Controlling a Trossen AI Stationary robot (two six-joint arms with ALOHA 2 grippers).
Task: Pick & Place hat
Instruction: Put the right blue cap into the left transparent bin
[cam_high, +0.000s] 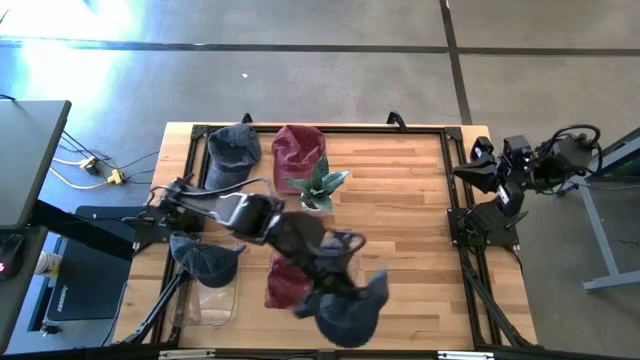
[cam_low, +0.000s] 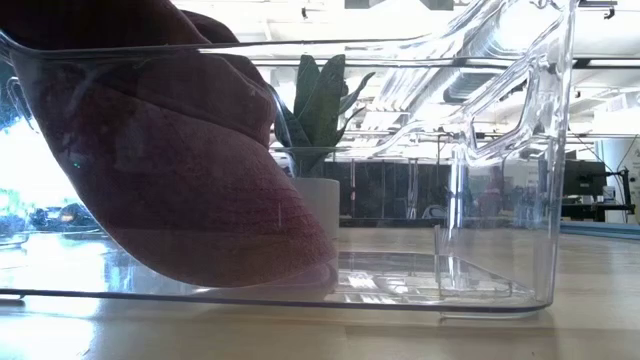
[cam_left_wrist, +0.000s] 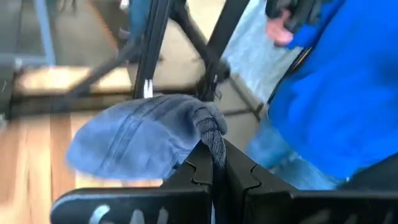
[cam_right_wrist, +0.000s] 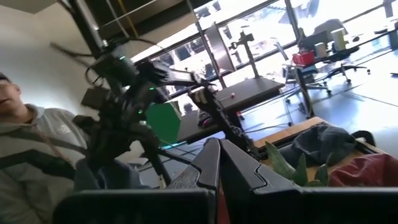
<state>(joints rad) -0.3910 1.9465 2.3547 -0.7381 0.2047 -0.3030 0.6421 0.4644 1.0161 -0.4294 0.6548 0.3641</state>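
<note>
The left claw (cam_left_wrist: 214, 177) is clamped shut on the strap edge of a soft blue-grey denim cap (cam_left_wrist: 140, 137), which hangs out ahead of its fingertips. In the high view that cap (cam_high: 350, 312) is carried over the near edge of the wooden table (cam_high: 410, 200), just past the claw (cam_high: 335, 285). Gripping it by a pinch of fabric rather than the crown lets the cap dangle free, probably so it can be lowered somewhere without being crushed.

Back along the arm from the claw sits a clear plastic bin (cam_high: 215, 290) with another blue cap (cam_high: 205, 258) at its rim; a dark red cap (cam_high: 288, 283) lies directly under the arm, and further beyond the claw stand a small green potted plant (cam_high: 318, 187), a second red cap (cam_high: 298, 150) and a grey-blue cap (cam_high: 232, 148). I judge the bin to be the likely target, though that is not certain.

The right claw (cam_right_wrist: 217, 165) is closed on nothing, parked over the table's right edge, out of the way. A person in a blue garment (cam_left_wrist: 339, 93) stands close beyond the carried cap.
</note>
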